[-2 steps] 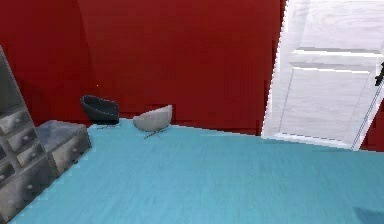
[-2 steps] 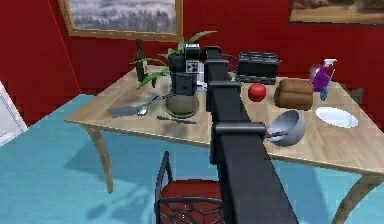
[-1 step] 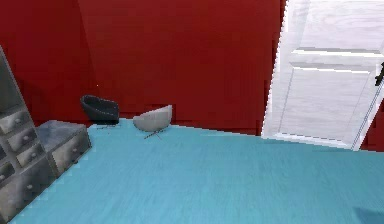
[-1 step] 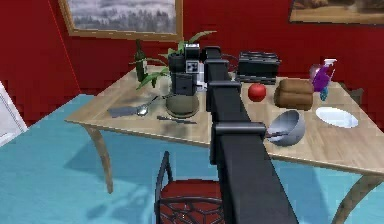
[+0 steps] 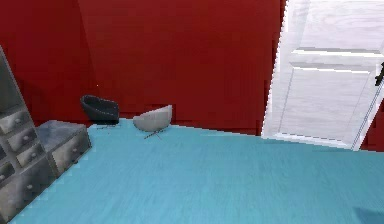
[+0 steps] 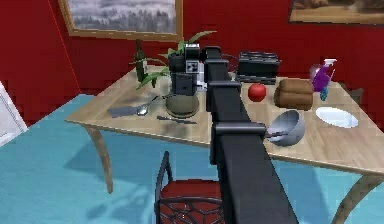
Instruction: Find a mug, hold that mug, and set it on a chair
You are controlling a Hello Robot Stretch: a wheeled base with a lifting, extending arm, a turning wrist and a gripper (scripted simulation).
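— Closest to the lens, what did you see?

— That dark square arm bar (image 6: 235,140) ran up from the bottom edge. Just left of it stood a dark-framed chair with a red seat (image 6: 192,200), at the near side of the light wooden desk (image 6: 325,142).

— And the pincer?

— The pincer (image 6: 183,72) sat at the bar's far end, in front of a leafy green plant (image 6: 195,42). A greyish cup-shaped vessel (image 6: 183,101), possibly the mug, stood on the desk right below it in the picture. I could not tell whether the pincer held anything, or whether the two touched.

— What else was on the desk?

— A dark glass bottle (image 6: 141,60) stood left of the pincer. To its right were a black toaster (image 6: 258,65), a red apple (image 6: 257,91), a brown loaf (image 6: 295,93), a shiny metal bowl (image 6: 287,127) and a white plate (image 6: 337,116).

— And ahead?

— Teal floor (image 5: 200,175), red walls, a white panelled door (image 5: 325,75), and two low chairs by the wall: one dark (image 5: 100,108), one pale grey (image 5: 153,120).
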